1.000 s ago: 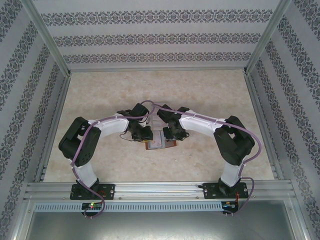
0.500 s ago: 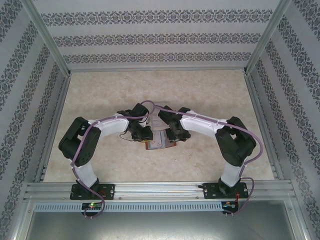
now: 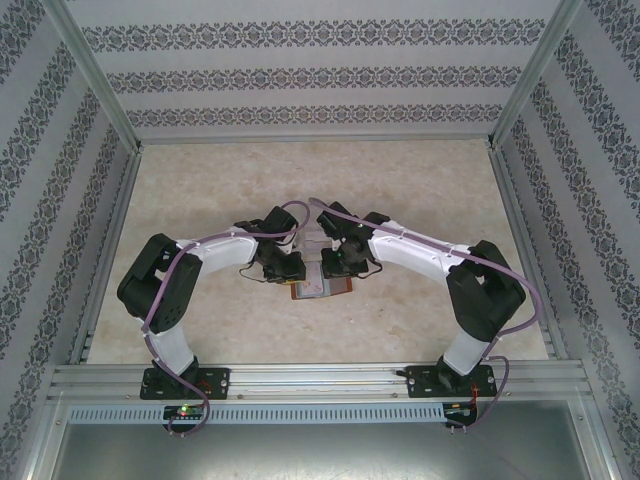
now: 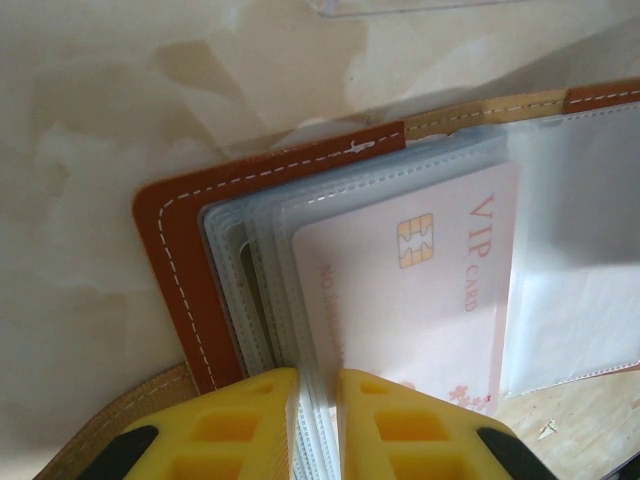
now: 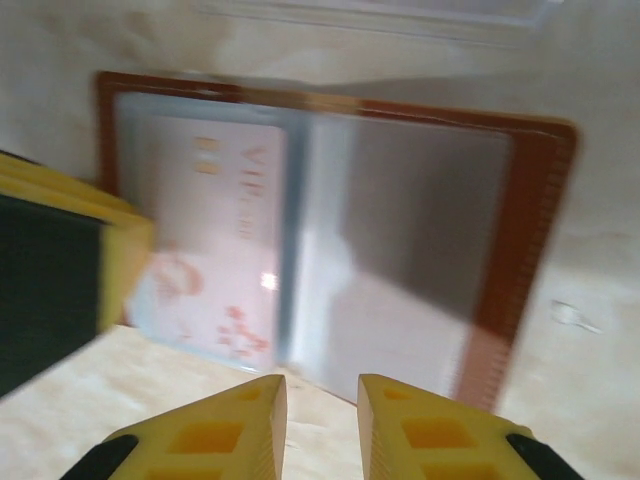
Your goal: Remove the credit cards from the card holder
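As my arms (image 3: 215, 248) bend inward over the card holder (image 4: 170, 260), my left jaws clamp its sleeves (image 4: 255, 270); right jaws hover apart, empty.

1 reddish-brown stitched leather card holder (image 4: 170, 262), centre of frame. 1 whitish plastic VIP card w/ pink-red marks (image 4: 400, 300), centre. Clear plastic sleeves (image 4: 575, 250): several, exact no. unclear. 2 white-and-black robot arms (image 3: 215, 248) (image 3: 425, 252).

The card holder (image 3: 322, 283) lies on the table (image 3: 420, 180), a card (image 4: 420, 290) in its left half.
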